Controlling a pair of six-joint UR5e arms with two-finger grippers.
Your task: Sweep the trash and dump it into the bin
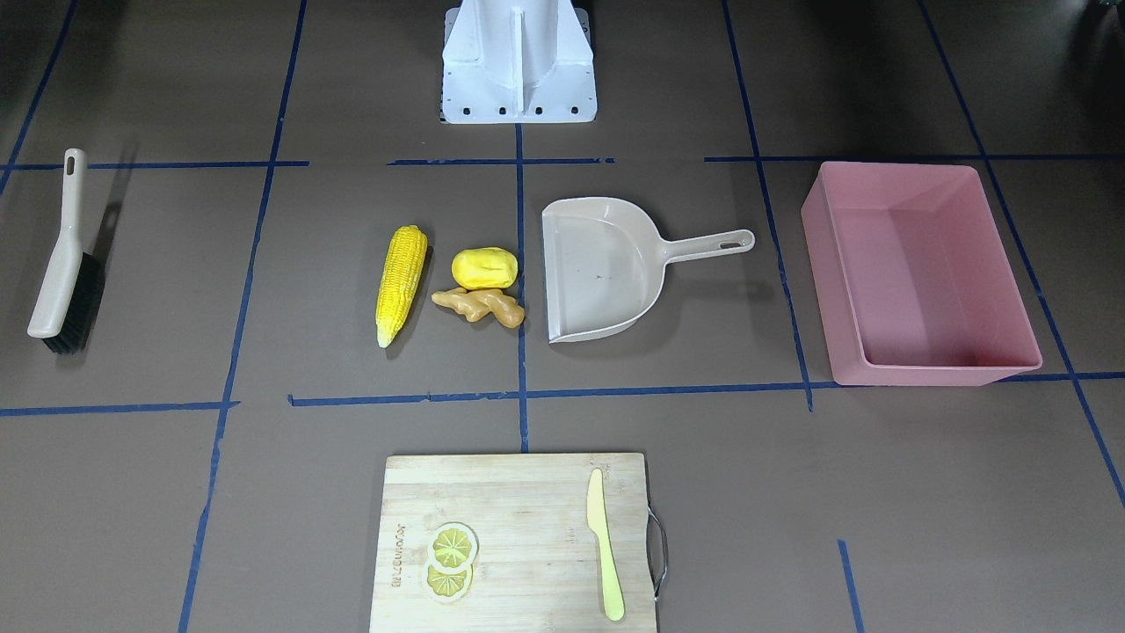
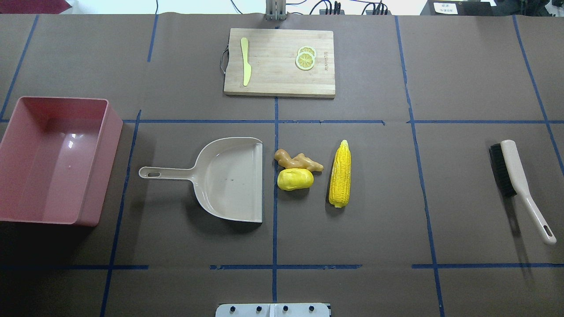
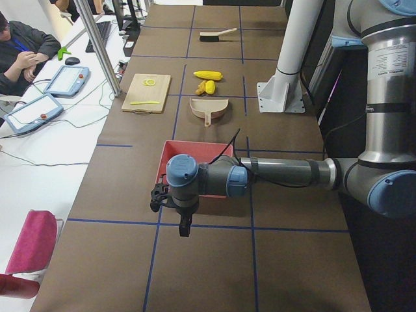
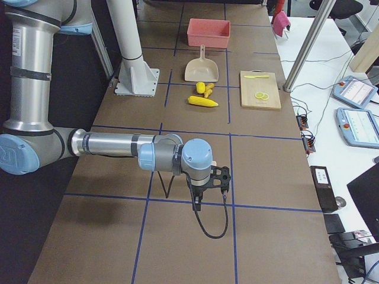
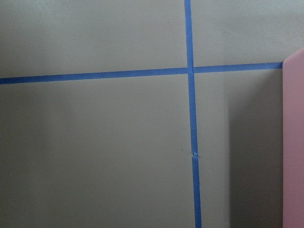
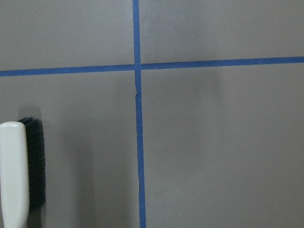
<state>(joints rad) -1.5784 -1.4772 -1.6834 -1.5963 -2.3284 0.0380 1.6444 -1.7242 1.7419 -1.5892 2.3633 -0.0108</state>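
Observation:
The yellow corn cob (image 2: 340, 174), the yellow potato-like lump (image 2: 295, 179) and the tan ginger root (image 2: 298, 161) lie together mid-table, just right of the beige dustpan's (image 2: 229, 178) open mouth. The pink bin (image 2: 101, 176) stands at the far left, and its wall shows in the left wrist view (image 5: 294, 142). My left gripper (image 3: 158, 195) hangs beside the bin's near end. My right gripper (image 4: 224, 177) hangs over bare table at the other end. Both show only in the side views, so I cannot tell if they are open or shut.
A beige hand brush (image 2: 515, 180) with black bristles lies at the far right and shows in the right wrist view (image 6: 19, 171). A wooden cutting board (image 2: 273, 75) at the far edge carries lemon slices (image 2: 305, 58) and a yellow-green knife (image 2: 246, 61).

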